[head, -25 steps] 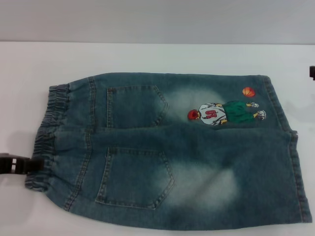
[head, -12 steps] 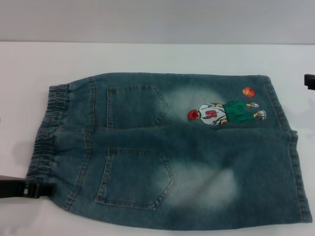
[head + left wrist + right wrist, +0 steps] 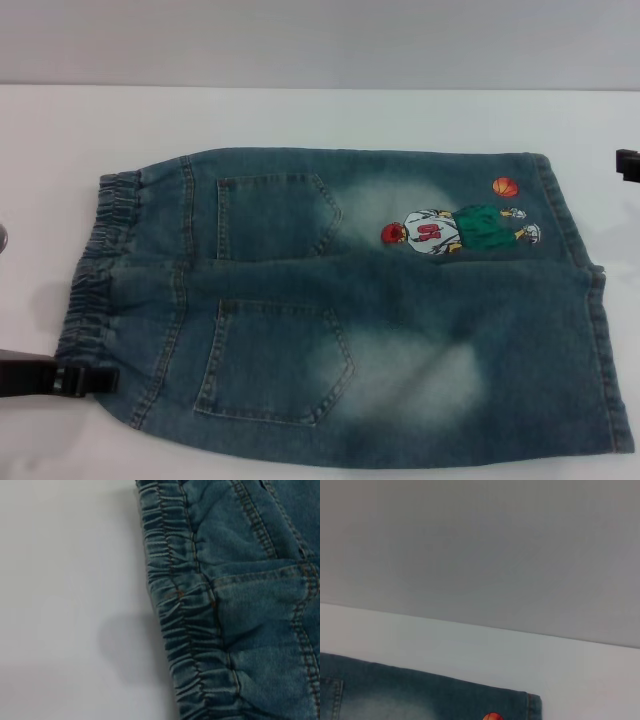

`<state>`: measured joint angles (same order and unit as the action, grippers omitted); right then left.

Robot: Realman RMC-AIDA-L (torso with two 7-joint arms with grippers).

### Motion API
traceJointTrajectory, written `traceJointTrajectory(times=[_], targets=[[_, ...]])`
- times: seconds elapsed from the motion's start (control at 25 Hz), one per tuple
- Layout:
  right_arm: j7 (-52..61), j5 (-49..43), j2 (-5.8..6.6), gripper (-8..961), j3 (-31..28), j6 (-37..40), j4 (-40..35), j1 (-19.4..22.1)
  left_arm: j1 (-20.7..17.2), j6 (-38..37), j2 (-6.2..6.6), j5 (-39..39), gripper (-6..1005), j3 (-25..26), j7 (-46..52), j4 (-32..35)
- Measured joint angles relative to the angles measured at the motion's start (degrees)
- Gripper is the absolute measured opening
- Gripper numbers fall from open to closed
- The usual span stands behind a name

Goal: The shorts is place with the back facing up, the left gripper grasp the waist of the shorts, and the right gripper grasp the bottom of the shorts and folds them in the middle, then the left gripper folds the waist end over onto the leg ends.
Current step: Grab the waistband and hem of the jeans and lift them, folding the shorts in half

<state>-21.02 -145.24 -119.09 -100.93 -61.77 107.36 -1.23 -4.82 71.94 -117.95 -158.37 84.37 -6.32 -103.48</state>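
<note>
The blue denim shorts [image 3: 340, 300] lie flat on the white table [image 3: 300, 115], back pockets up. The ruffled waist [image 3: 95, 270] points left and the flat leg hems, the bottom [image 3: 600, 330], point right, next to the cartoon embroidery [image 3: 455, 228]. My left gripper [image 3: 100, 380] comes in low from the left edge, its tip at the near corner of the waist. The left wrist view shows the gathered waist [image 3: 185, 615] close up. Only a black bit of my right gripper [image 3: 628, 163] shows at the right edge, apart from the far hem. A far corner of the shorts [image 3: 420, 695] appears in the right wrist view.
A grey wall [image 3: 320, 40] rises behind the table's far edge. Bare white tabletop [image 3: 65, 600] lies left of the waist and beyond the shorts. The near hem corner reaches almost to the bottom edge of the head view.
My left gripper has slid toward me along the waist, from its middle to its near corner. The black bit of my right gripper has shifted slightly nearer.
</note>
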Motion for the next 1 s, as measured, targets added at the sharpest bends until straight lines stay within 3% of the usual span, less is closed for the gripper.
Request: traceJointTrajectory(times=[1.0], targets=[[-0.9,0.6,0.09,765,0.6,0.1,0.4,-0.1,1.8,0.2,0.01,-0.8,798,-0.7,0.5,1.9]])
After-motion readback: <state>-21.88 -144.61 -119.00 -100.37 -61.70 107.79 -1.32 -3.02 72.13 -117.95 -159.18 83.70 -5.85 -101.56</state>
